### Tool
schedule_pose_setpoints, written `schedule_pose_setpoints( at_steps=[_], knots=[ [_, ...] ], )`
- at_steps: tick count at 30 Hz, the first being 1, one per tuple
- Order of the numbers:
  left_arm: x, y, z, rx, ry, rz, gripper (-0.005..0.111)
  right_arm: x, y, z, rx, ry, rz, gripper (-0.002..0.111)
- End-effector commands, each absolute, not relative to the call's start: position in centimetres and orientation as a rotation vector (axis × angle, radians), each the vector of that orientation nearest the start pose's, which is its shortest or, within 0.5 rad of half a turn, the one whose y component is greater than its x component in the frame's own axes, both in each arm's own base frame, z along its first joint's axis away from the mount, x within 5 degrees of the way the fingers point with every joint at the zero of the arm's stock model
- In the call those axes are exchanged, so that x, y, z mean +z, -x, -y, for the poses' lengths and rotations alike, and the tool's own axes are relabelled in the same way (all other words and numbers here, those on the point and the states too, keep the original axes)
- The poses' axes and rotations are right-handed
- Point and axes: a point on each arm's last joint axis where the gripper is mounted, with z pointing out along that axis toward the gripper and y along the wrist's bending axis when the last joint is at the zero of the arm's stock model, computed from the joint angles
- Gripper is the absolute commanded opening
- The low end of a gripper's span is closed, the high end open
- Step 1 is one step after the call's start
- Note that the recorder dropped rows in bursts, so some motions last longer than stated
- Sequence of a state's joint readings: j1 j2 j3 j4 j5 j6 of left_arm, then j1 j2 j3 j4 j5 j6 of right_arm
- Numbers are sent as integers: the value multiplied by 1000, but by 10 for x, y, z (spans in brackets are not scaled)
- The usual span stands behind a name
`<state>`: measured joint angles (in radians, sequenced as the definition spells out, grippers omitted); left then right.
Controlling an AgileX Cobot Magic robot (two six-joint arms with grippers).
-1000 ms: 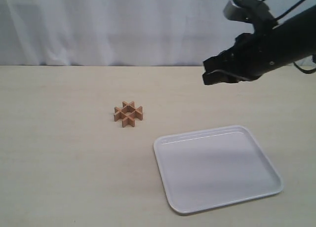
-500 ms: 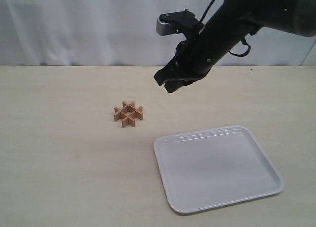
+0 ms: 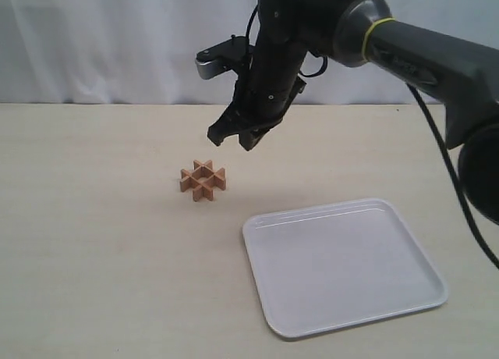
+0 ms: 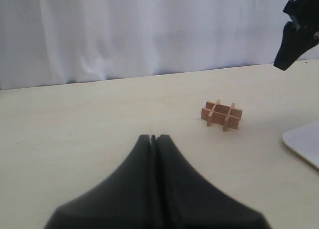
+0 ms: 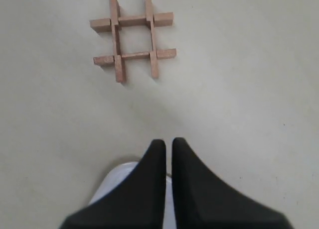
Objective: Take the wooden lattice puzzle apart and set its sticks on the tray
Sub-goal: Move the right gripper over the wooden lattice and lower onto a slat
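Right end effector (image 3: pixel 235 139), empty and fully closed, is hovering upper centre, above-right of the small light-brown wooden lattice puzzle (image 3: pixel 203 179) sitting assembled on the beige table (image 3: pixel 93 257), mid-left of frame.

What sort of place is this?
Probably a robot test bench: a beige tabletop before a white curtain, with a small light-brown wooden lattice puzzle and a shallow white plastic tray laid out.

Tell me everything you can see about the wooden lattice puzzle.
The wooden lattice puzzle is a small light-brown hash-shaped grid: four sticks, two crossing two, interlocked around a square centre opening. It looks like bare wood. It lies flat on the pale table, apart from the white tray; nothing else touches it.
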<state>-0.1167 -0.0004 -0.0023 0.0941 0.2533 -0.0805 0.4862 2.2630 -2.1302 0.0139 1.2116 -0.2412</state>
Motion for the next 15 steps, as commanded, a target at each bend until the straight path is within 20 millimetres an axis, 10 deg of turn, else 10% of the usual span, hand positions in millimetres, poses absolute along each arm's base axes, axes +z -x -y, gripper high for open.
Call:
schedule_pose_setpoints(
  at_steps=[1, 15],
  knots=[
    [191, -55, 4, -63, -91, -1722, 0, 226, -437, -236, 63, 1096, -2634, 4],
    [191, -55, 4, -63, -91, -1722, 0, 179, -450, -245, 88, 1153, -2606, 13]
  ],
)
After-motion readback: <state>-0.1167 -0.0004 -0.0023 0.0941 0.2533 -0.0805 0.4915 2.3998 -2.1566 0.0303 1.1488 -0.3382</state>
